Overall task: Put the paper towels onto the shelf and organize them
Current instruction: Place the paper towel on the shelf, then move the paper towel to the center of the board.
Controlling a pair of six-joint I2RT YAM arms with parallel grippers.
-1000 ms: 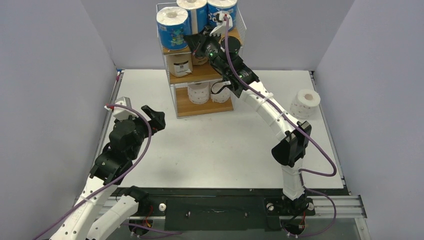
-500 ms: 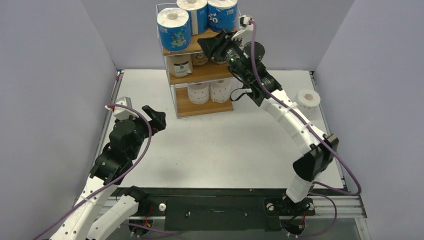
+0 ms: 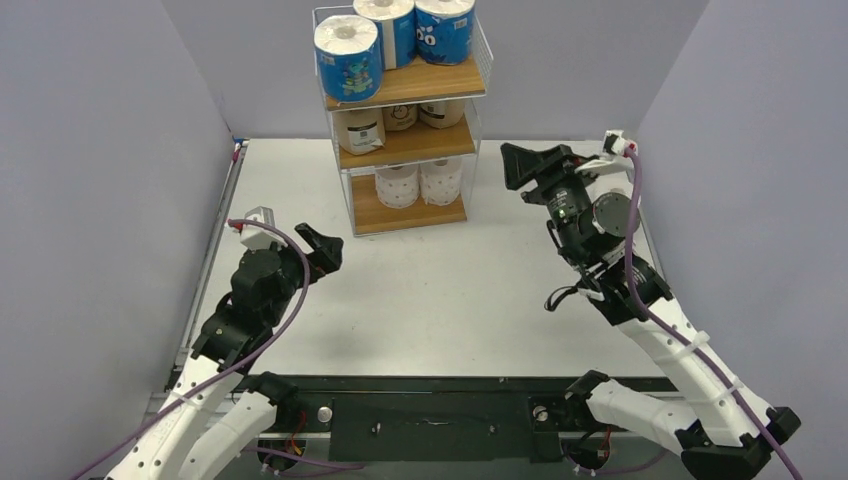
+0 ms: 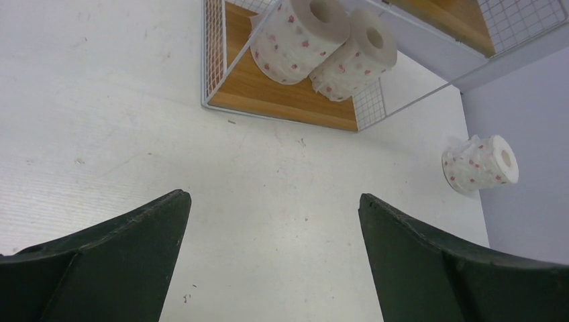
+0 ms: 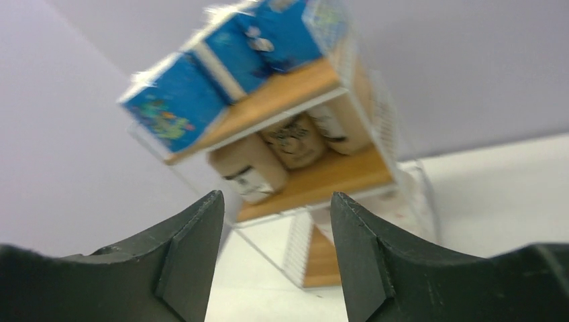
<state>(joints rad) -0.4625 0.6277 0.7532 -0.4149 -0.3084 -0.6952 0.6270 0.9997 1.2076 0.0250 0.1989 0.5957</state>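
The shelf (image 3: 425,82) stands at the back of the table. Three blue paper towels (image 3: 347,55) sit on its top board, three tan ones (image 3: 362,130) on the middle board and two white ones (image 3: 398,185) on the bottom board (image 4: 282,100). One more white roll (image 4: 481,163) lies loose on the table, right of the shelf; in the top view my right arm covers it. My right gripper (image 3: 515,165) hangs open and empty in the air right of the shelf, facing it (image 5: 275,195). Over the table's left half, my left gripper (image 3: 325,245) is wide open and empty (image 4: 272,196).
Grey walls close the table in on the left, back and right. The table's white surface (image 3: 450,290) stretches between the two arms in front of the shelf. The loose roll lies close to the right wall.
My right arm has drawn back from the shelf's top tier to the right and its gripper has opened, empty. The left gripper has edged forward and opened wider.
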